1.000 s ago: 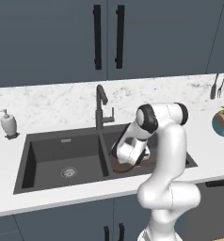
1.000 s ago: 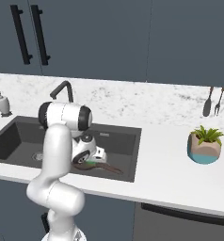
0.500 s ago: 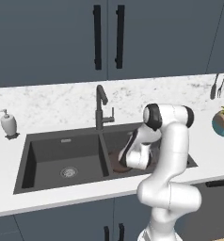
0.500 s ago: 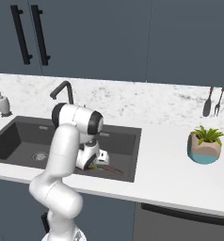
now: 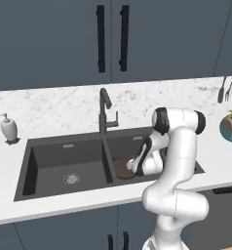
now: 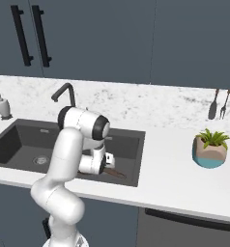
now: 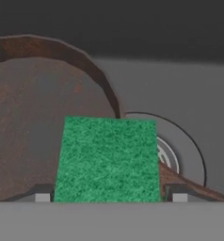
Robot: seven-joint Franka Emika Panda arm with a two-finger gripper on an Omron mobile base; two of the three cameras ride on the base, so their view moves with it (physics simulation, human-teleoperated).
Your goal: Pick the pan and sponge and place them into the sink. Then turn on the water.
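The sponge (image 7: 108, 157) shows its green top between my fingertips (image 7: 43, 196), with a thin gap on each side. It lies over the rim of the reddish-brown pan (image 7: 31, 117), which sits in the right basin of the dark sink (image 5: 64, 149). My gripper (image 7: 111, 196) is open around the sponge. From the left base view the gripper (image 5: 131, 167) reaches down into the right basin over the pan (image 5: 119, 166). In the right base view the pan's thin handle (image 6: 117, 172) pokes out beside the gripper (image 6: 107, 166), inside the sink (image 6: 20, 140).
The right basin's round drain (image 7: 184, 160) lies under the pan's edge. A black faucet (image 5: 104, 110) stands behind the divider. On the counter are a soap dispenser (image 5: 8, 128) at left and a potted plant (image 5: 231, 126) at right. Utensils (image 5: 225, 88) hang on the wall.
The hand has sunk lower into the right basin over the pan. The fingers are still open and do not press the sponge's sides.
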